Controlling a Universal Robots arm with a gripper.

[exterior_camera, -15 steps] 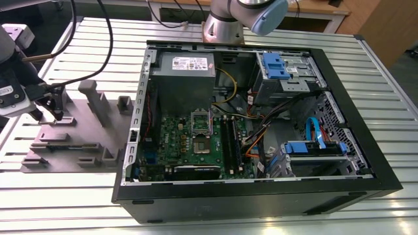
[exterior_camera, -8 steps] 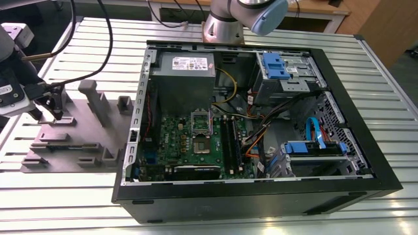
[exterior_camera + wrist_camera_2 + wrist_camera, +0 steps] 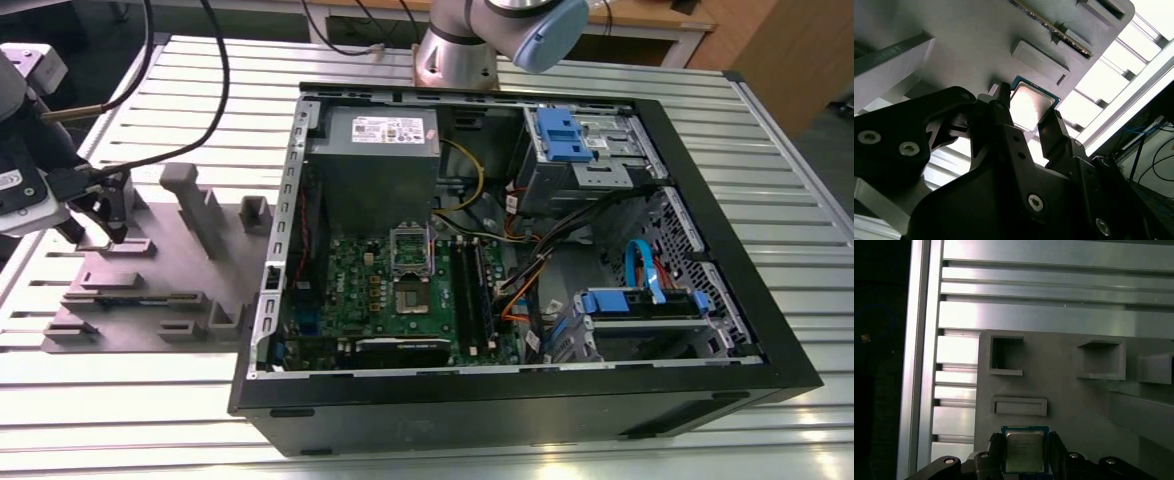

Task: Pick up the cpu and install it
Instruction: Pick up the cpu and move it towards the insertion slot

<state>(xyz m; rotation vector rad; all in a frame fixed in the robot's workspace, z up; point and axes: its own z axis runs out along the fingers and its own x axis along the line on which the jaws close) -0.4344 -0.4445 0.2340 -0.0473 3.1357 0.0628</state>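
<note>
**Tool clamped on the cpu at the fixture plate**

The tool (image 3: 1025, 461) grips the small flat square silvery-grey cpu (image 3: 1024, 447): in both wrist views its two dark fingers (image 3: 1002, 114) sit against opposite edges of the chip. The cpu lies low over the flat grey moulded fixture plate (image 3: 160, 290), near a shallow rectangular pocket (image 3: 1019, 406). The plate rests on the ribbed aluminium counter (image 3: 134, 400). The open black computer case (image 3: 534, 405) with its green motherboard (image 3: 360, 270) stands just beside the plate, towards the exterior view's right.

Exterior view evenly bright. Second wrist view: claw (image 3: 1026, 108) backlit, dark; glare on cpu (image 3: 1032, 102); table slats (image 3: 1104, 75) blown out.
</note>
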